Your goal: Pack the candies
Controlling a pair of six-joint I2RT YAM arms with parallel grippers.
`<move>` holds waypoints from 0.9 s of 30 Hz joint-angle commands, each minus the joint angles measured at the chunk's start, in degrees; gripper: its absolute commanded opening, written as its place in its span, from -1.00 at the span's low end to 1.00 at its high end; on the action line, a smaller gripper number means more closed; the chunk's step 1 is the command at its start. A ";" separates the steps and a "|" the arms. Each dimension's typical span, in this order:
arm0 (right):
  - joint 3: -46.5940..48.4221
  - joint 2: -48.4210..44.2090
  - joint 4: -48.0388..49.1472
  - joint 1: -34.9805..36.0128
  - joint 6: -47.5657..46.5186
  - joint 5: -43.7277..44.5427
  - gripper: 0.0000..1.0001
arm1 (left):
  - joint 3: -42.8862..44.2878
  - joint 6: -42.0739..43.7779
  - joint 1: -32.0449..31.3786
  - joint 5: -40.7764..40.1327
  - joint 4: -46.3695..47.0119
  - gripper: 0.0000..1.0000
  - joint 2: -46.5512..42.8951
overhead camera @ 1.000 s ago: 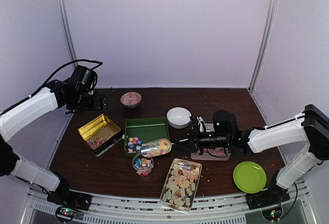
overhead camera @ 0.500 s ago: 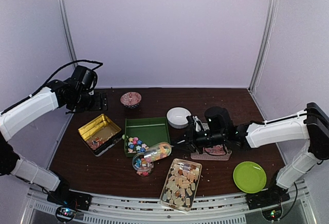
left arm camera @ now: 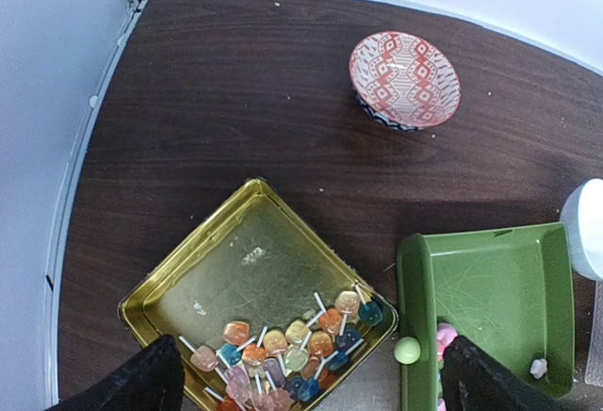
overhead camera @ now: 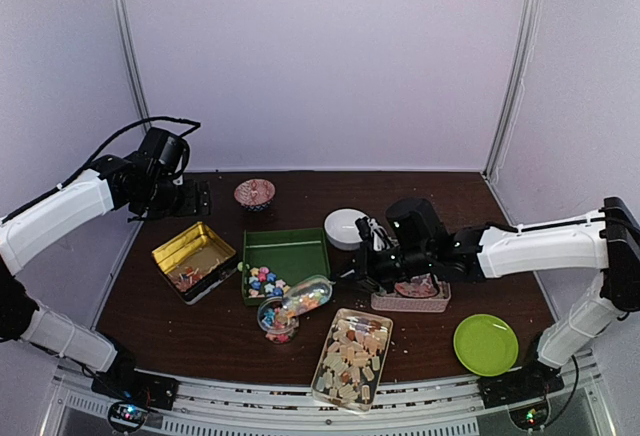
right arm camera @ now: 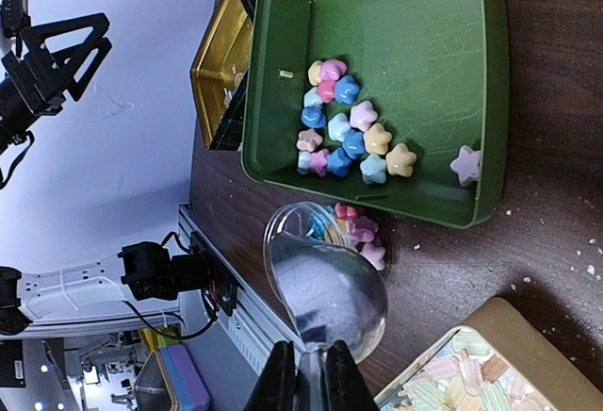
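Observation:
Pastel star candies lie in the near left corner of a green tray; they also show in the right wrist view. My right gripper is shut on the handle of a clear plastic scoop, tilted mouth-down over a small round clear container holding more stars. In the right wrist view the gripper pinches the scoop. Beige-amber pieces fill a clear rectangular box. My left gripper hangs open and empty over the table's far left, above a gold tin.
The gold tin holds several small lollipops. A patterned bowl and a white bowl stand at the back. A pink tray lies under my right arm. A green plate lies at the near right.
My right arm has moved left and tipped the scoop's mouth down onto the small round container. The left arm has not moved.

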 commanded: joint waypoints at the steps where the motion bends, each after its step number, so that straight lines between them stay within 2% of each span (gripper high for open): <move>1: 2.95 -2.56 -5.03 0.75 -3.32 3.08 -1.00 | -0.58 0.38 0.51 0.50 1.94 0.96 -0.25; 13: 5.61 -3.15 -8.64 1.87 -5.38 4.38 -1.00 | -0.73 0.26 0.48 0.22 1.78 0.96 -0.67; 17: 5.90 -4.83 -7.57 1.64 -5.01 4.53 -1.00 | -1.30 0.69 0.45 0.65 2.53 0.96 -1.76; 20: 5.31 -7.26 -5.41 0.76 -4.33 4.15 -1.00 | -2.57 -1.41 0.50 -1.93 2.62 0.96 -4.22; 23: 3.03 -10.91 -0.98 -0.34 -5.18 5.28 -1.00 | -7.32 0.01 0.46 2.90 8.99 0.96 -9.95; 27: -1.14 -16.42 5.21 -0.86 -10.76 7.34 -1.00 | -18.29 -0.62 0.39 20.66 27.55 0.96 -19.58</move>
